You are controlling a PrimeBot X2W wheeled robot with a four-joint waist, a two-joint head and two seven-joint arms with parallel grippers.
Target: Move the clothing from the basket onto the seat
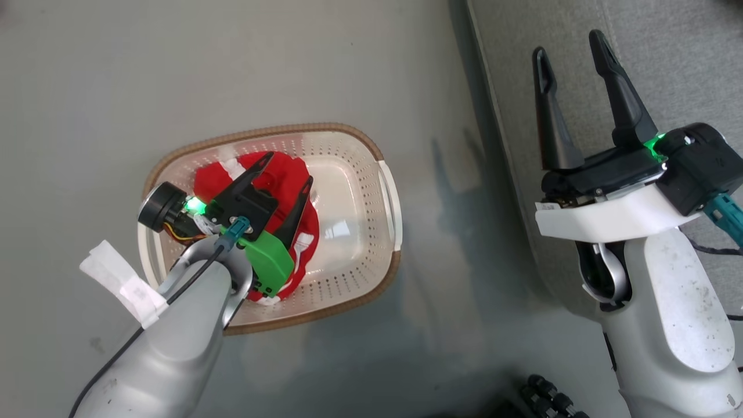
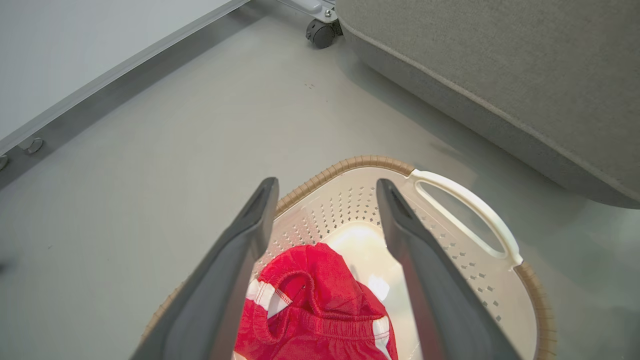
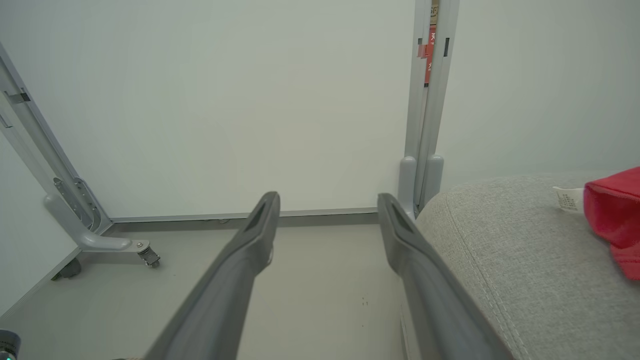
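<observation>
At the left, the left gripper [image 1: 289, 168] hangs over the basket [image 1: 354, 133], its two dark fingers spread wide with nothing between them, tips pointing down at the clothing [image 1: 212, 181]; the cloth is bunched in the basket's left half, and the right half of the cream tub is bare. The cloth looks light, limp and thin, so it should crumple rather than resist; a pinch on a flat face may slip or catch only one layer. The better hold, I judge, is the gathered waistband [image 2: 320, 320] or the raised fold just above it, framed between the fingers in the left wrist view, where the fabric is heaped and thick. It will likely drape and trail when lifted, so it must clear the brown woven-look rim. The garment is bright red with white stripe trim and a puckered elastic band; no lettering shows. The basket stands on the grey floor [image 1: 87, 87], near the seat [image 1: 667, 64] but apart from it. At the right, the right gripper [image 1: 569, 45] hovers over the seat's edge, fingers likewise apart and empty; in the right wrist view another red piece [image 3: 615, 220] with a white label [image 3: 567, 200] lies on the grey cushion.
</observation>
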